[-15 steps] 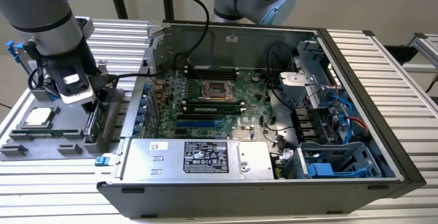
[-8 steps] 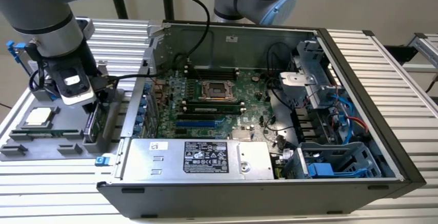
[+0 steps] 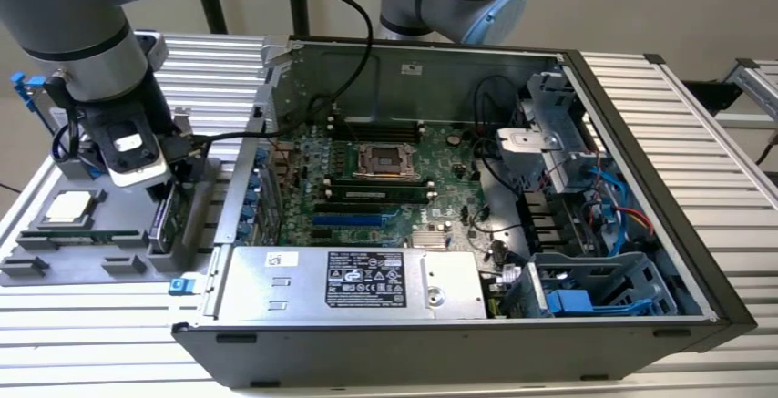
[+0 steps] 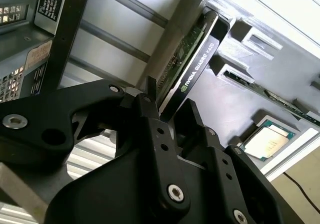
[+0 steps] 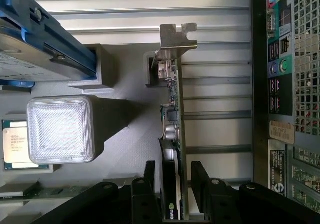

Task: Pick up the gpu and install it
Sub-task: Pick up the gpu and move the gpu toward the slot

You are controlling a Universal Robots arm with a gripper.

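You had a plain pale wall [image 3: 657, 6] behind your ribbed aluminium table [image 3: 693, 143], two dark upright posts [image 3: 295, 15] before it, under even light.

White lettering [image 4: 200, 54] runs along the black cooler edge of the gpu [image 4: 187, 44]; its near end sits at the gripper [image 4: 167, 112]. Fine print on the lid of the processor chip [image 5: 20, 144], off to one side of the gripper. Printed stickers [image 5: 281, 130] on the computer case [image 5: 260, 84], on the gripper's other side. Large printed label [image 3: 364, 280] on the power supply [image 3: 255, 275], well apart from the gripper.
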